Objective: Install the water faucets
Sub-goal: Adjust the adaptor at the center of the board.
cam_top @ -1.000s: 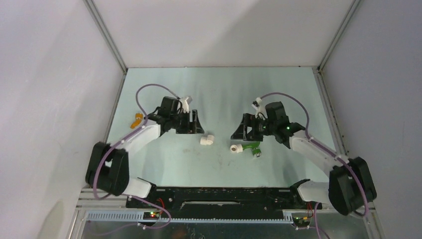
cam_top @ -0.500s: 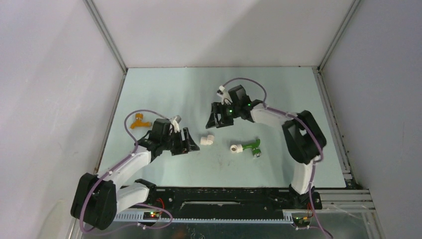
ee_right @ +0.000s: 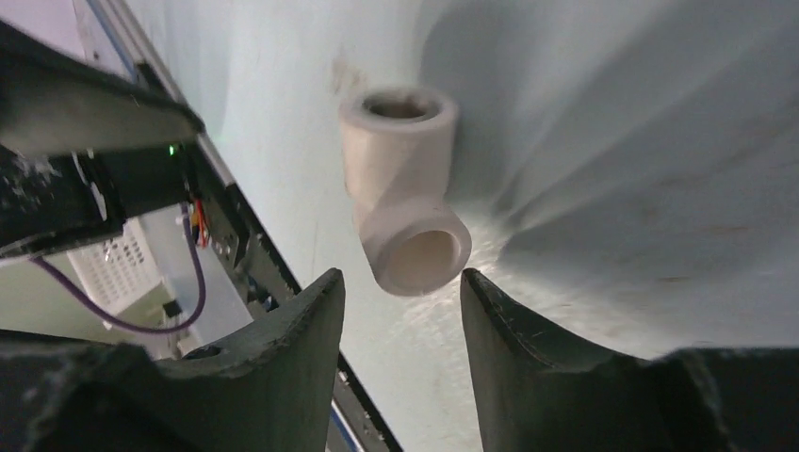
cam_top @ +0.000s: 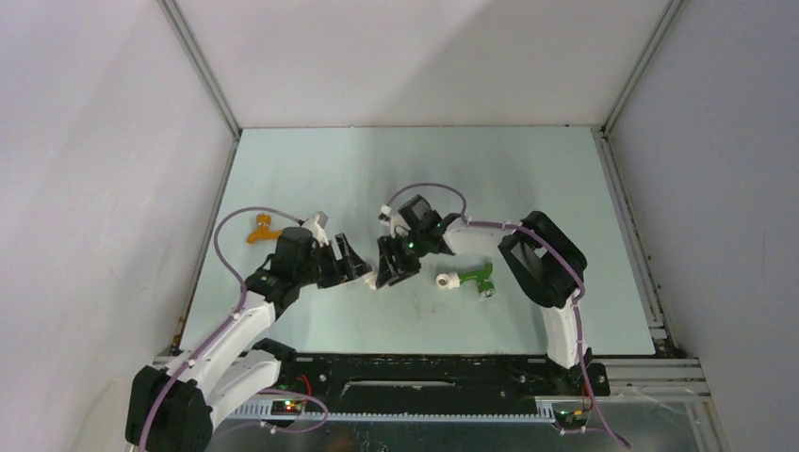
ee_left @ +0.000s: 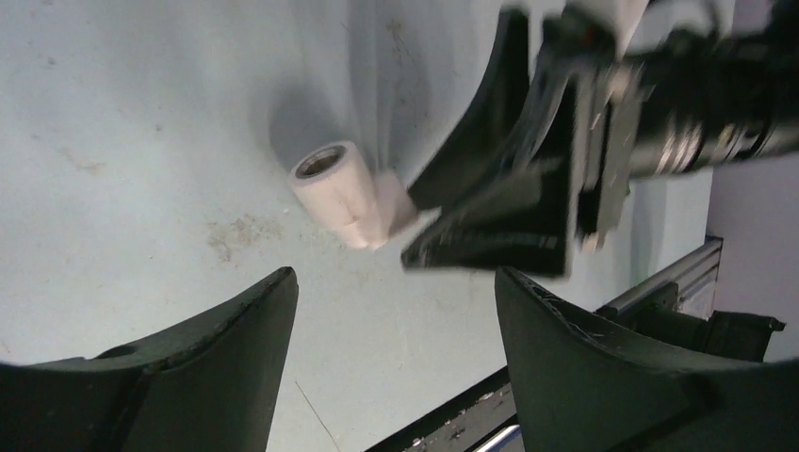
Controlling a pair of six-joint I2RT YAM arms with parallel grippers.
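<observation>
1. Left end effector (ee_left: 394, 287): fingers spread, empty, facing a white elbow (ee_left: 344, 202) on the surface (ee_left: 141, 113).
2. Right end effector (ee_right: 400, 282): spread, empty, elbow just ahead of its tips.
3. Green faucet (cam_top: 479, 276) lies right of both.
4. Orange faucet (cam_top: 261, 229) lies near the surface's left edge.
</observation>
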